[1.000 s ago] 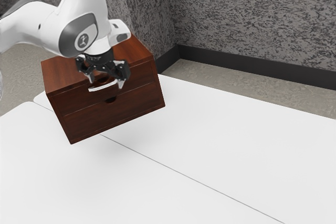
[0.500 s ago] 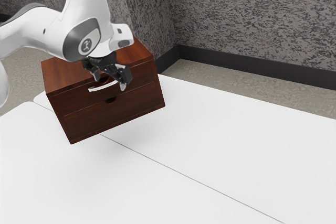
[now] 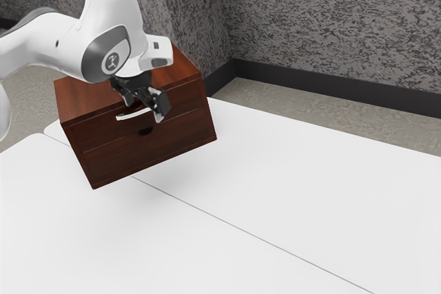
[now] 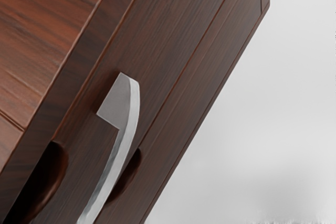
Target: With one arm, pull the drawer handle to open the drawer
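Spread hand (image 3: 146, 103) hovers at the wooden drawer's (image 3: 185, 100) silver handle (image 3: 131, 116).

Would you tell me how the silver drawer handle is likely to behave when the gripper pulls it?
The handle looks like a rigid metal bar, so it probably won't flex. Its smooth finish may prove slippery. The cabinet shows no fastening, so it might slide along.

Drawer (image 3: 138, 139) of dark grained wood, faintly glossy; handle (image 4: 126, 124) of brushed matt metal; counter (image 3: 310, 191) smooth, matt white; wall (image 3: 331, 12) rough and speckled.
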Tool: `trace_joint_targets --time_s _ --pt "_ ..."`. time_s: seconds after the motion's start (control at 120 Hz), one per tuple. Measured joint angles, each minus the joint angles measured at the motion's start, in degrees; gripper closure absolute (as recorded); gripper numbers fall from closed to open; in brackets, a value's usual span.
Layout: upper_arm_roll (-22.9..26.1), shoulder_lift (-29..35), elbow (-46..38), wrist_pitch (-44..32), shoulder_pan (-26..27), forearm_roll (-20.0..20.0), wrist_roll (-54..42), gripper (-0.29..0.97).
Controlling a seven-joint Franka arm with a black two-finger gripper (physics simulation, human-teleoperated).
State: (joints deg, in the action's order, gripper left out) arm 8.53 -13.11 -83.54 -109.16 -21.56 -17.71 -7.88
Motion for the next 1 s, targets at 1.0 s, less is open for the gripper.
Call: trace_joint_targets --time_s 1.0 --pt "-0.91 0.25 -3.06 -2.55 -0.15 1.57 -6.45 -0.01"
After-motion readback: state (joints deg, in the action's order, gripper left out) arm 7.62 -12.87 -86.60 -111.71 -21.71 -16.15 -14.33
